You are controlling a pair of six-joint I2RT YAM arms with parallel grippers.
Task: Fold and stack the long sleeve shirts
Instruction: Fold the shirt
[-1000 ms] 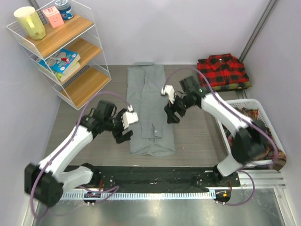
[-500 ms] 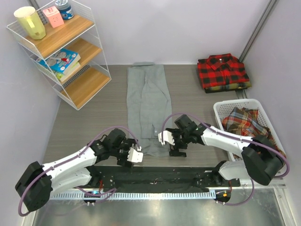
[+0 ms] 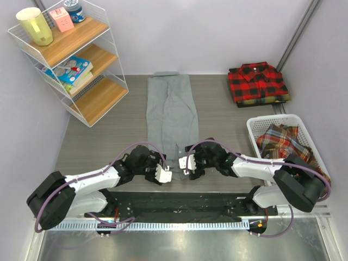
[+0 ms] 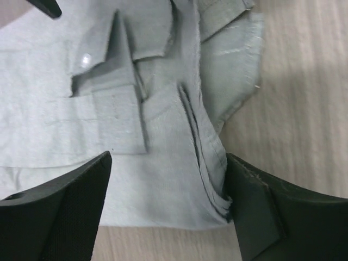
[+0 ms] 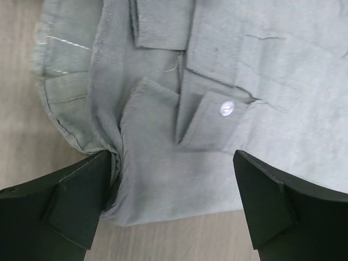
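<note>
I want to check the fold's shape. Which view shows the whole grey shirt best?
Top external: the grey shirt lies full length as a narrow folded strip. Each wrist view shows only one corner of its near end, close up.

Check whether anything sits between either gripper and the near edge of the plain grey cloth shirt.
Nothing visible does. The open left gripper and open right gripper each straddle a near corner of the plain grey cloth shirt.
</note>
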